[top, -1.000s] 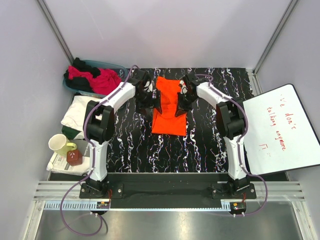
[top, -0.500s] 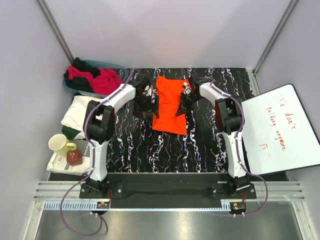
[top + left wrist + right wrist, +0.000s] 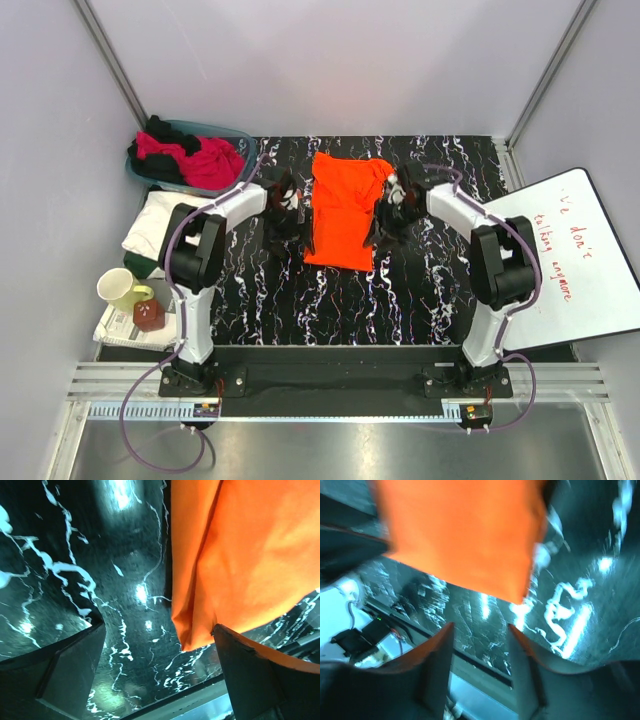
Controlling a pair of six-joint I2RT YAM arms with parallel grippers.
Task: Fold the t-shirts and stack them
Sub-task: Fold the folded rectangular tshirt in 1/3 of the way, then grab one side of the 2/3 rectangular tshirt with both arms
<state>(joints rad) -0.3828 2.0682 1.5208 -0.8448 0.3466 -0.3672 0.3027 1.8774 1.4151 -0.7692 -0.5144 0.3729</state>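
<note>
A bright orange t-shirt [image 3: 342, 208], folded into a long strip, lies flat on the black marbled table [image 3: 330, 300]. My left gripper [image 3: 283, 206] stands just left of it, open and empty; in the left wrist view [image 3: 160, 667] the shirt [image 3: 250, 545] lies beside the right finger [image 3: 270, 675]. Just right of the shirt, my right gripper [image 3: 391, 213] is open too. In the right wrist view [image 3: 480, 667] nothing sits between its fingers, and the orange shirt [image 3: 465, 535] lies beyond them. Magenta [image 3: 208, 162] and black [image 3: 160, 130] shirts fill the basket. A folded white shirt [image 3: 155, 222] lies left of the table.
The teal basket [image 3: 238, 135] stands at the table's back left corner. A pale mug [image 3: 119, 289] and a small red object [image 3: 148, 315] sit on papers at the near left. A white board with red writing [image 3: 560, 260] lies to the right.
My right gripper has opened, let go of the orange shirt and drawn off to the right. The left gripper has moved down and toward the table's near edge. The shirt now lies flat.
</note>
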